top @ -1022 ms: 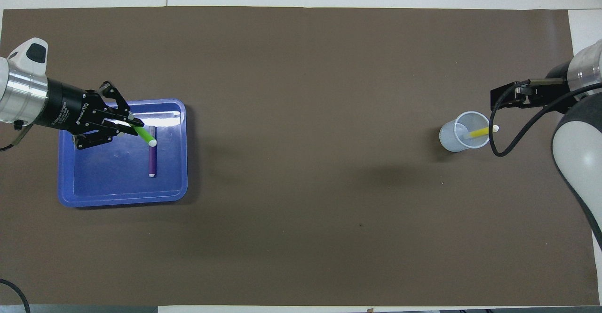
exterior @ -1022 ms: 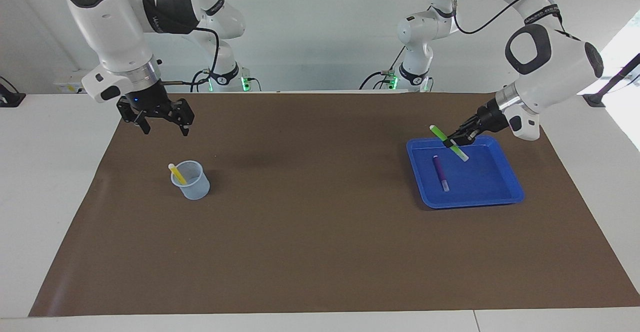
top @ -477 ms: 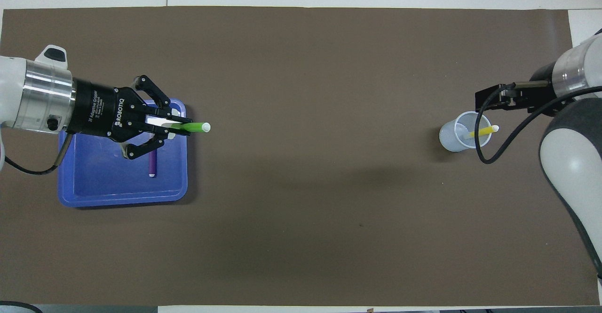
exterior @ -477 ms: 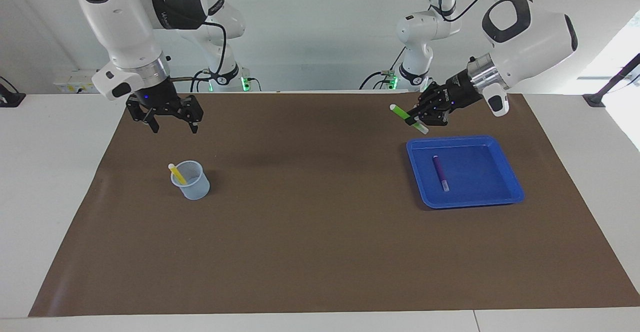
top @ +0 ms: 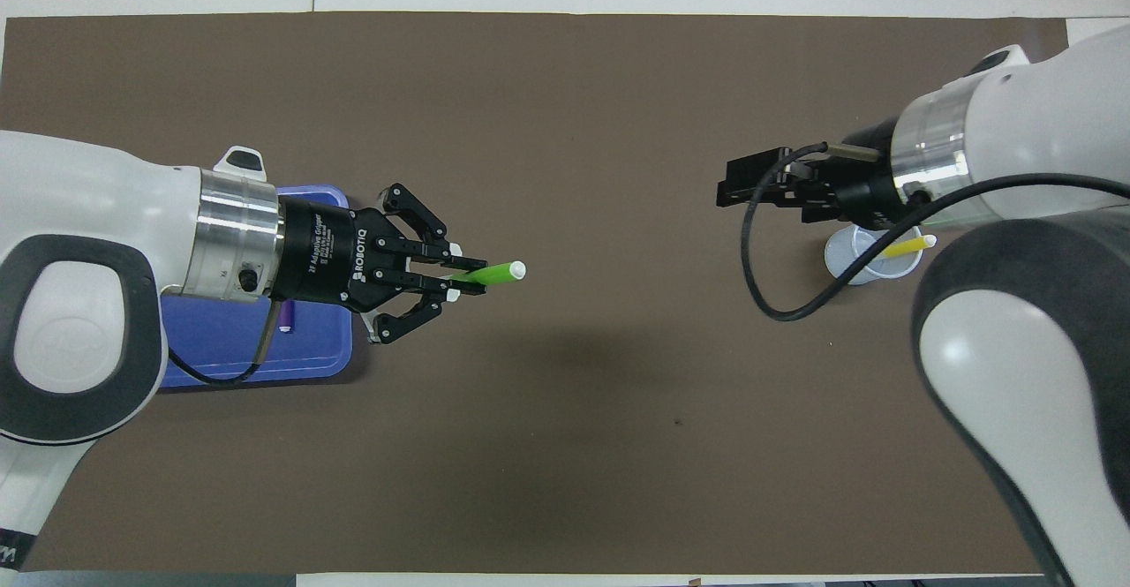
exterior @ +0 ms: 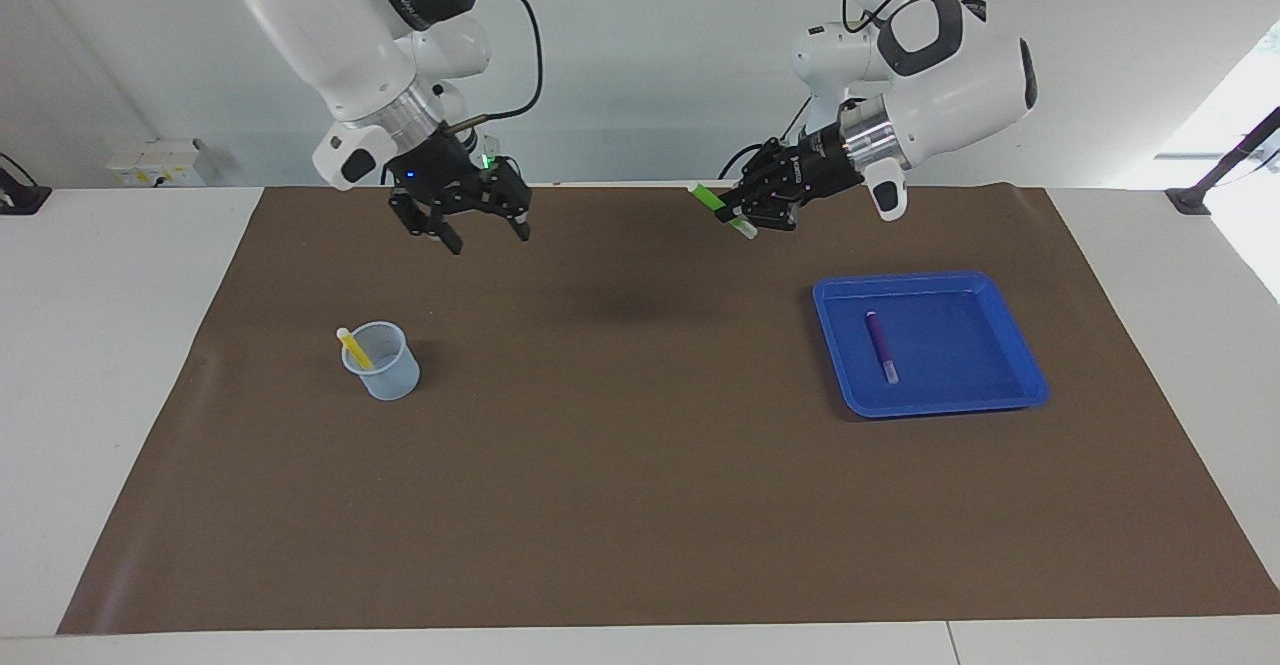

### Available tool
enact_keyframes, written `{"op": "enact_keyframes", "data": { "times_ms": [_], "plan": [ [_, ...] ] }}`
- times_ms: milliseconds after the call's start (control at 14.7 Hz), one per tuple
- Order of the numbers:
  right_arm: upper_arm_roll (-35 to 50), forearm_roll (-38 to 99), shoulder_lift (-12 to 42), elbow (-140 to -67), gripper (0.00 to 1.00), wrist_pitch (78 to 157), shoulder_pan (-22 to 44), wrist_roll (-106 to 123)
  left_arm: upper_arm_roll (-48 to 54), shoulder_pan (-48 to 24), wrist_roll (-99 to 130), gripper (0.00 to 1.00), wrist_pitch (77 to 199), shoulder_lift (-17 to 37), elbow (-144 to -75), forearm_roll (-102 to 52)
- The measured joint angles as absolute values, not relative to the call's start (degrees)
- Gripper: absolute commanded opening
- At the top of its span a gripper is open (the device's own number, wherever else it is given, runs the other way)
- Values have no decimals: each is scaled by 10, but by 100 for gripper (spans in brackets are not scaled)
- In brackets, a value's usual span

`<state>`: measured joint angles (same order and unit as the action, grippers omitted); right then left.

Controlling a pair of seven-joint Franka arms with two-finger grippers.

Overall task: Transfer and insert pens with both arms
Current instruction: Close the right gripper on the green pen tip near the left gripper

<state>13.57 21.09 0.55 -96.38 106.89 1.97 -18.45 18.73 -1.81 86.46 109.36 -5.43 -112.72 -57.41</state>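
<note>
Left jaws pinched the green pen (exterior: 722, 209) over brown mat (exterior: 640, 505); right jaws spread, hung above mat near cup (exterior: 383, 362) holding yellow pen (exterior: 353, 347).

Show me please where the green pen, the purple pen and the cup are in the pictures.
green pen (top: 493, 273): overhead view, on the green barrel just past the fingertips.
purple pen (exterior: 878, 340): facing view, on the middle of the barrel, in the tray.
cup (exterior: 388, 373): facing view, on its outer wall.

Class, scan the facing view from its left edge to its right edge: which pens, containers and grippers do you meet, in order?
Yellow pen → cup → right gripper → green pen → left gripper → purple pen in the tray.
</note>
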Motion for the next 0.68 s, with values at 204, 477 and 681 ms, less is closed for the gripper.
{"op": "enact_keyframes", "data": {
  "times_ms": [204, 477, 681],
  "plan": [
    [202, 218, 6, -964, 100, 1117, 22, -254, 187, -51, 865, 0, 1160, -79, -1177, -618],
    [246, 218, 6, -964, 100, 1141, 27, -290, 187, -71, 865, 0, 1203, -98, -1210, -647],
    [261, 218, 6, -965, 100, 1141, 27, -290, 185, -70, 865, 0, 1207, -100, -1212, -658]
  ]
}}
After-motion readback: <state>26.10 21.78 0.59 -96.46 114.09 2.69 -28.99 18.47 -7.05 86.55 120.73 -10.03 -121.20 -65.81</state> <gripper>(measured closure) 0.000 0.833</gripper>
